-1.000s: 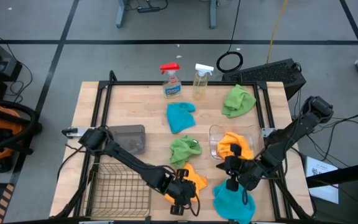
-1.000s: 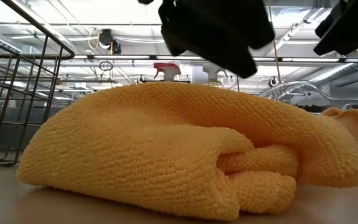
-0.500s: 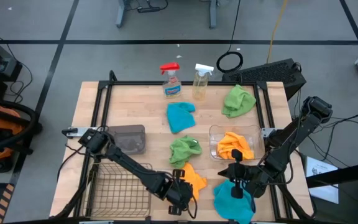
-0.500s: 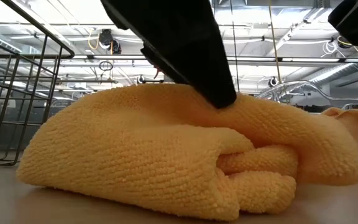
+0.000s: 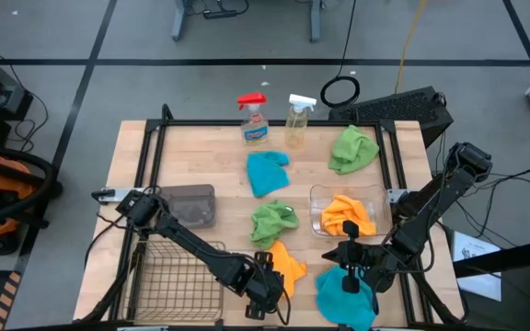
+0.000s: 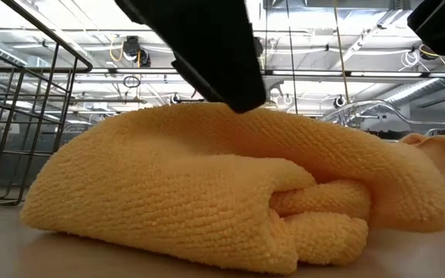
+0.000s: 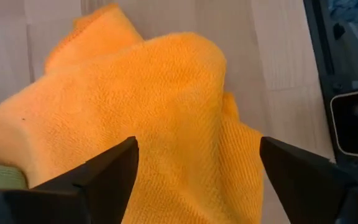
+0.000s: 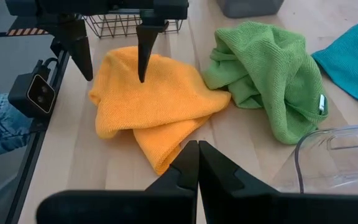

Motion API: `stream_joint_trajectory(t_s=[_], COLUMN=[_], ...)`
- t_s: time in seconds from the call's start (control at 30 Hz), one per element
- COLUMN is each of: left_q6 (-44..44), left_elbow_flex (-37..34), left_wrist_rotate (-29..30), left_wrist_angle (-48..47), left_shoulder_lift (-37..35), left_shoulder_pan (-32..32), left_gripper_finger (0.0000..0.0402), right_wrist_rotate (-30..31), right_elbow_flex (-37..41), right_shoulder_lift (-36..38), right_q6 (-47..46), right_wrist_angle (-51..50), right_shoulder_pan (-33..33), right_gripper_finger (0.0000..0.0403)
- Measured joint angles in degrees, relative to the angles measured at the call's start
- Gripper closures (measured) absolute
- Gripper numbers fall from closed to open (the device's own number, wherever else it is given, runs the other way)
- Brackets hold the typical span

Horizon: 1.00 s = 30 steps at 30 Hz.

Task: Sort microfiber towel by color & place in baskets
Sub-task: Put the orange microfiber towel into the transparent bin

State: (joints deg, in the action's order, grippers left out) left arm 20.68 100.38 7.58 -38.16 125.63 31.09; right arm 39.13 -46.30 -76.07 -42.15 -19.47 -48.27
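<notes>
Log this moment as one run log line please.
left gripper: open over yellow towel, front edge | right gripper: shut, empty, nearby | clear tub: one yellow towel inside

Orange towel (image 7: 160, 118), green towel (image 8: 263, 74), teal towel (image 5: 267, 172).

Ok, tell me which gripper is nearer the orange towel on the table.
Left. The left gripper is open right over the orange towel, fingers astride it at the table's front edge. The right gripper, shut, hangs farther off, over the teal towel.
</notes>
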Motion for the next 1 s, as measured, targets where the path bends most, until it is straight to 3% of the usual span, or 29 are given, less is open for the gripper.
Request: stream_joint_trajectory(t_s=[0.17, 0.37, 1.0], left_q6=[-0.1, -0.1, -0.5], left_elbow_flex=[0.0, -0.1, -0.1], left_wrist_rotate=[-1.6, -1.6, -2.8], left_wrist_angle=[-1.1, -1.3, 1.0], left_shoulder_lift=[2.2, 3.0, 4.8], left_shoulder_pan=[0.0, -0.3, -2.4], left_gripper_finger=[0.0079, 0.0129, 0.0374], right_wrist_rotate=[0.1, 0.2, 0.2], right_elbow_flex=[0.0, 0.0, 0.0], right_shoulder_lift=[0.0, 0.0, 0.0], right_q6=[0.6, 1.5, 2.7], right_wrist_angle=[0.0, 0.1, 1.1], right_shoulder_pan=[0.0, 0.0, 0.0], right_gripper_finger=[0.0403, 0.0403, 0.0403])
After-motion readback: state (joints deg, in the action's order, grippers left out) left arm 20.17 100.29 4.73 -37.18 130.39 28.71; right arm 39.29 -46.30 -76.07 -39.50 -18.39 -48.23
